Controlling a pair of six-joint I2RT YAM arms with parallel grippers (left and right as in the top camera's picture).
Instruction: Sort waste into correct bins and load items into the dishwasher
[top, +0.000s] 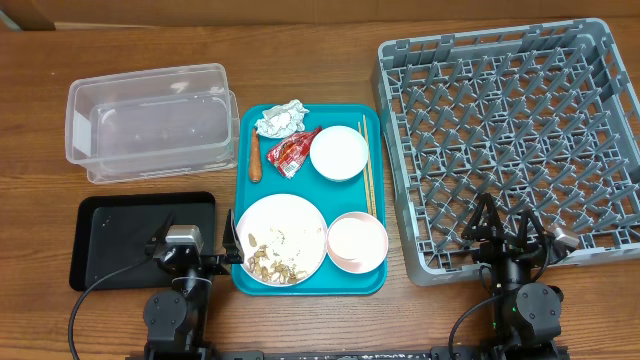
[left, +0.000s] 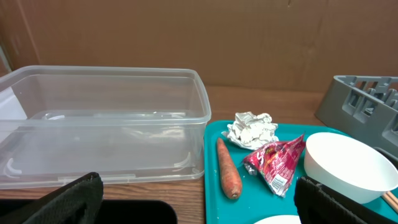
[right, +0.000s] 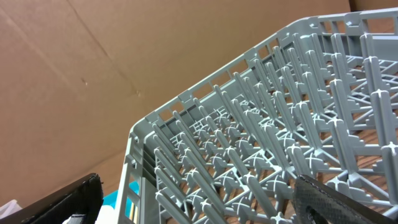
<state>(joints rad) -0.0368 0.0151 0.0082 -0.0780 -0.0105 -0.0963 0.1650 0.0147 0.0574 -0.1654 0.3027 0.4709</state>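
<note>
A teal tray (top: 243, 205) holds a crumpled white napkin (top: 282, 118), a red wrapper (top: 293, 150), an orange carrot stick (top: 255, 158), a white bowl (top: 339, 152), chopsticks (top: 367, 165), a white plate (top: 281, 240) with rice and brown scraps, and a pinkish bowl (top: 357, 242). No small cup shows. The clear tub (top: 150, 130) and black tray (top: 120, 240) lie to the left, the grey rack (top: 510, 140) to the right. My left gripper (top: 200, 232) is open and empty between the black tray and the plate. My right gripper (top: 508, 222) is open and empty over the rack's front edge.
The left wrist view shows the tub (left: 106, 118), napkin (left: 250, 129), carrot (left: 228, 168), wrapper (left: 275, 162) and bowl (left: 345, 163) ahead of the open left gripper (left: 199, 208). The right wrist view shows rack pegs (right: 280, 143) before the open right gripper (right: 199, 205). A cardboard wall stands behind.
</note>
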